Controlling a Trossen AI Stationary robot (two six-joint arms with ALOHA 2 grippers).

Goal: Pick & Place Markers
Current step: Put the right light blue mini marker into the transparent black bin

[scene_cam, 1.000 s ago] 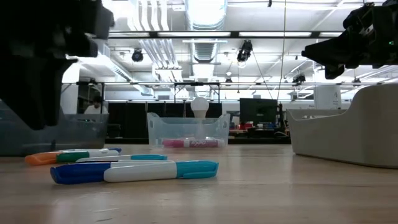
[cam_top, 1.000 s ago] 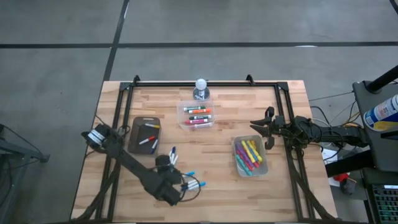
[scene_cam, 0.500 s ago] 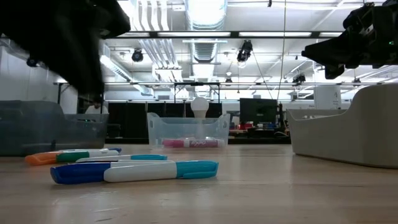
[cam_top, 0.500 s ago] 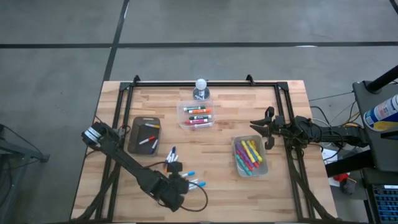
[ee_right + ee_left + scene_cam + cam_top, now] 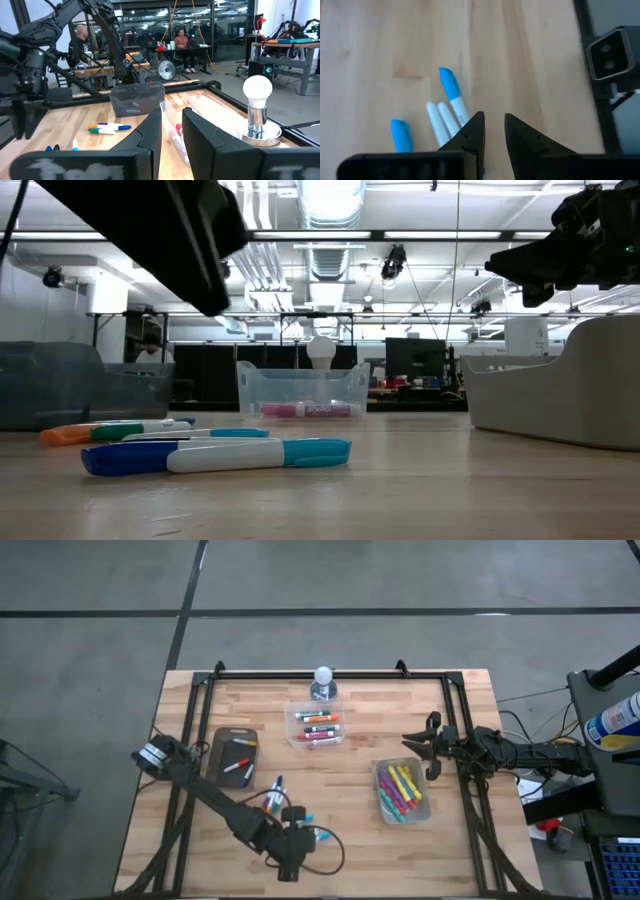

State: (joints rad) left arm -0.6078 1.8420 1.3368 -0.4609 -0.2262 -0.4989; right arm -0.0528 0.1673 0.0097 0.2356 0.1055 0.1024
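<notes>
Several loose markers lie flat on the wood near the table's near edge: blue-capped white ones [image 5: 312, 830], [image 5: 451, 97], [image 5: 215, 455], and a purple-tipped cluster [image 5: 275, 788]. More markers lie in the dark grey tray [image 5: 232, 756], in the clear tub [image 5: 317, 726] and in the right-hand tub [image 5: 403, 792]. My left gripper [image 5: 494, 120] hovers just above the blue-capped markers, open by a narrow gap, with nothing between its fingers. My right gripper [image 5: 420, 755], [image 5: 171, 112] waits above the table's right side, open by a narrow gap and holding nothing.
A light bulb on a round base [image 5: 322, 683] stands at the far edge behind the clear tub. Black frame rails run along the table's sides. The low camera's housing [image 5: 610, 50] sits at the near edge, close to my left gripper. Bare wood lies between the tubs.
My left arm has swung toward the table's right and near edge, coming over the blue-capped markers. The markers have stayed where they were. My right arm has kept still.
</notes>
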